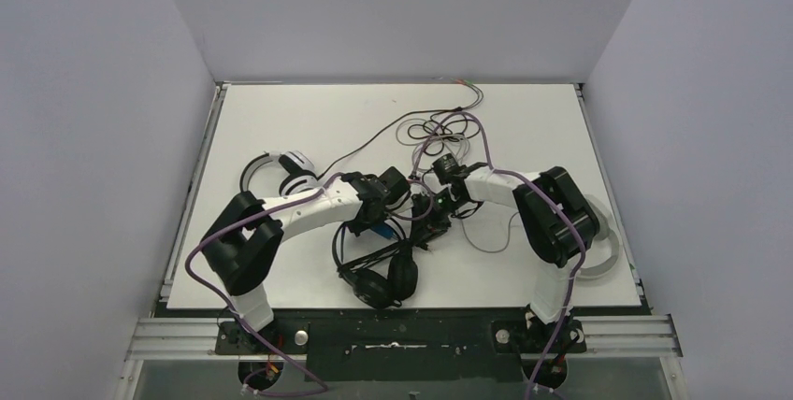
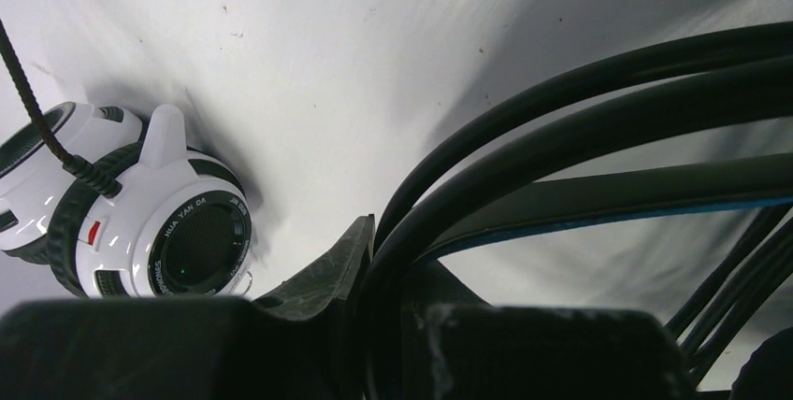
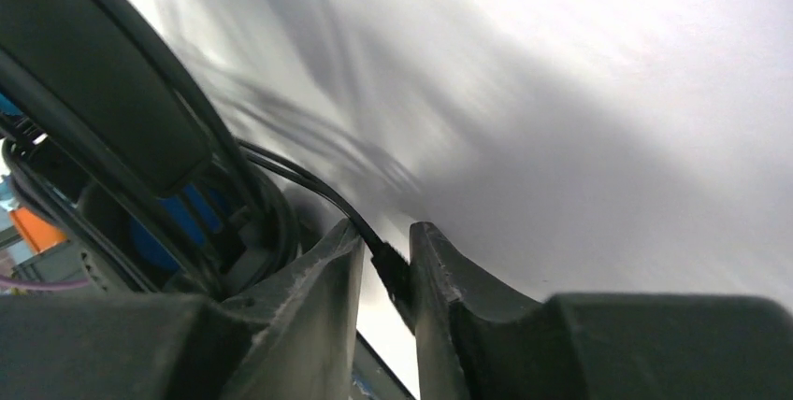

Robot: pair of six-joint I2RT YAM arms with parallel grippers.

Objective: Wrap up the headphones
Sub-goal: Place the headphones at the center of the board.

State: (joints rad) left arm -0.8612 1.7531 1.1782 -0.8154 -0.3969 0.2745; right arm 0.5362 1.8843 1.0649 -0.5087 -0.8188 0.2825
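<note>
The black headphones (image 1: 379, 278) lie near the table's front middle, ear cups toward me. Their blue-lined headband (image 2: 608, 196) rises between both grippers. My left gripper (image 1: 374, 221) (image 2: 393, 260) is shut on the black frame tubes of the headband. My right gripper (image 1: 423, 230) (image 3: 386, 236) stands just to the right of it. Its jaws are slightly apart, and the cable's plug end (image 3: 393, 269) lies loose between them, leaning on the right finger. The headband (image 3: 103, 92) fills the left of the right wrist view.
White headphones with black cup centres (image 1: 285, 168) (image 2: 150, 218) lie at the back left. A pale grey headset (image 1: 603, 246) sits at the right edge, partly behind my right arm. Tangled cables (image 1: 439, 129) lie at the back middle. The table edge (image 1: 402, 307) runs just in front of the black ear cups.
</note>
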